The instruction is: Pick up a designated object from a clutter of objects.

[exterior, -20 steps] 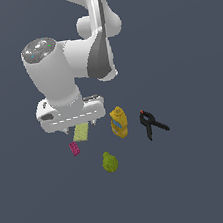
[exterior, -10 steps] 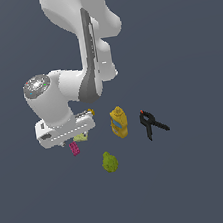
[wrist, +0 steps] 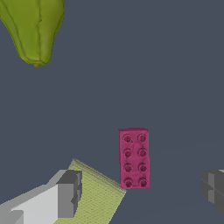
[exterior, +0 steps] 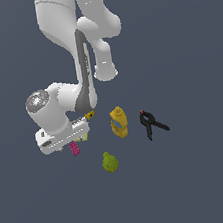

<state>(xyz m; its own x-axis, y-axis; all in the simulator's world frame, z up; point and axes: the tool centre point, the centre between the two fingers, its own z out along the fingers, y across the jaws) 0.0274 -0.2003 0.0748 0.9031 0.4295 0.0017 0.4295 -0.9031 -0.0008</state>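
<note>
The designated object, a small magenta-pink studded brick (wrist: 134, 158), lies flat on the dark floor between my two grey fingertips (wrist: 69, 194), touched by neither. In the exterior view the brick (exterior: 74, 148) peeks out just under my hand, and my gripper (exterior: 70, 142) is low over it. My gripper (wrist: 140, 190) is open, with the jaws wide apart on either side of the brick. The rest of the clutter of objects lies around it. A pale green flat pad (wrist: 94, 197) lies partly under one finger, right beside the brick.
A green pear-like fruit (exterior: 109, 162) (wrist: 34, 28) lies to the exterior view's right of the brick. Farther right stand a yellow bottle (exterior: 118, 122) and a black clamp with a red tip (exterior: 151, 123). A tiny yellow piece (exterior: 90, 115) sits by my wrist.
My arm has swung toward the exterior view's left and come down, so that the hand now sits right over the magenta brick. None of the objects has moved.
</note>
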